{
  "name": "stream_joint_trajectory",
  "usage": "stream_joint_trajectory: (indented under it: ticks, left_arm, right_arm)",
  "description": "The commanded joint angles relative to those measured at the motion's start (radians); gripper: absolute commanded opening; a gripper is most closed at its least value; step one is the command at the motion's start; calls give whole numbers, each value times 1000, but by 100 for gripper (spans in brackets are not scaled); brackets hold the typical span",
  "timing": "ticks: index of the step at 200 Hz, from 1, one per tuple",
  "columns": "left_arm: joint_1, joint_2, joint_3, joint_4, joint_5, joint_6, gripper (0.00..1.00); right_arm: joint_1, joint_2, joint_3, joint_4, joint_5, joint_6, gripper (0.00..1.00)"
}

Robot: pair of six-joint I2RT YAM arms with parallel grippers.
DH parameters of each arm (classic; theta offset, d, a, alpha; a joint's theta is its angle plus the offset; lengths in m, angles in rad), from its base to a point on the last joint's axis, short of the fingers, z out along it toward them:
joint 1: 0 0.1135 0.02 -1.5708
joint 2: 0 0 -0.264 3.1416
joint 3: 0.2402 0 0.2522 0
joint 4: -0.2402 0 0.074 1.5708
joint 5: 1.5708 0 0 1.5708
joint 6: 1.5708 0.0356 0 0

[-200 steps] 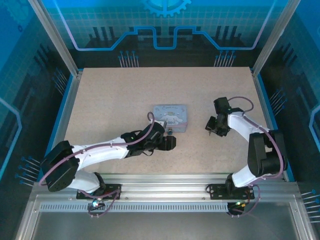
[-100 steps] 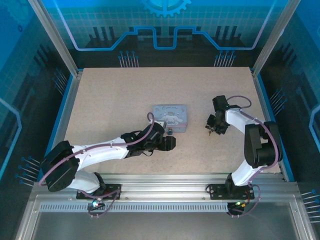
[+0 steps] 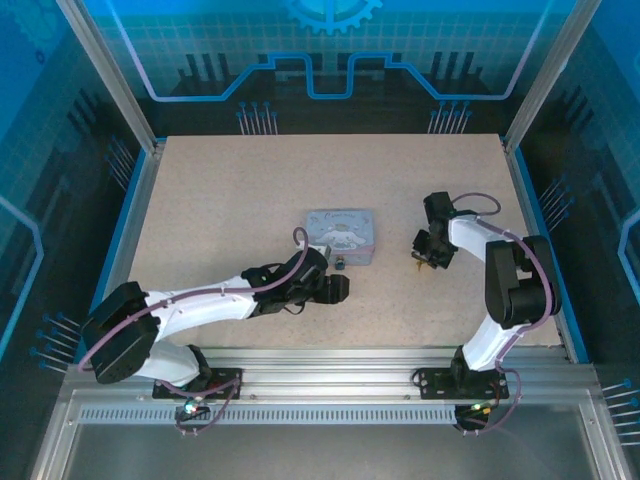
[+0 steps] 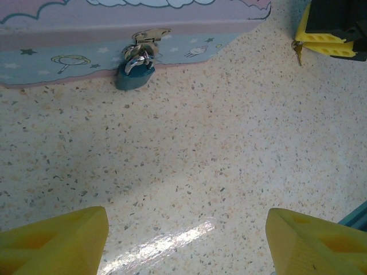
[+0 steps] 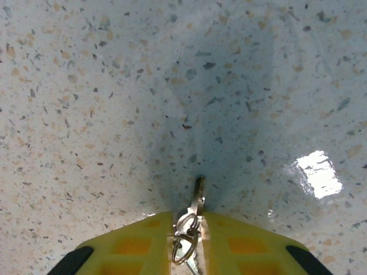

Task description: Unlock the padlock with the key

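Observation:
The padlock, small and dark blue with a silver shackle, hangs from the clasp of the pale blue tin and rests on the table. My left gripper stands open just in front of it, with nothing between its yellow fingers. From above, the padlock lies between the tin and my left gripper. To the right, my right gripper is shut on the key and its wire ring. The key's tip points down and touches the table. The left wrist view catches the key hanging under the right gripper's fingers.
The speckled tabletop is bare around the tin. Blue walls and metal posts close it in at the sides and back. My right gripper is about a hand's width right of the tin.
My right gripper's fingers have closed in on the key, and its wrist has shifted slightly back and left. The left arm has barely moved.

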State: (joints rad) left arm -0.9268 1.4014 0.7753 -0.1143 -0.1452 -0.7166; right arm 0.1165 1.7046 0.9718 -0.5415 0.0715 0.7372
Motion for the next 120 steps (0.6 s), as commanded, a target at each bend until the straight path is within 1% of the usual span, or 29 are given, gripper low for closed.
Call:
stream_joint_trajectory:
  ticks: [1,9,18,21,42,60,91,120]
  left_arm:
    - [-6,-21,-23,4,-25,-3,74]
    - [-5,-25,-27,3,-28,-5,74]
    - [-5,-29,-31,4,-31,-4,74]
    - [-4,-31,-32,3,-31,-4,74]
    - [-5,-38,-37,4,-35,-8,74]
    - [-5,-42,-40,3,-38,-9,74]
    - [-3,-52,-44,5,-42,-14,74]
    - [8,-73,-41,5,-39,-17,74]
  right_arm:
    - [-17,39,-5,8,2,2,18]
    - [-18,44,-8,13,-4,1,14]
    - [-18,39,-16,17,-2,-1,12]
    - [-18,36,-19,21,-3,0,10]
    - [-20,24,-29,22,-16,-5,8]
    - [-18,2,-43,27,-28,-16,1]
    - [-17,-69,-59,22,-38,-47,0]
    - [-15,-183,-65,1,-69,-93,0]
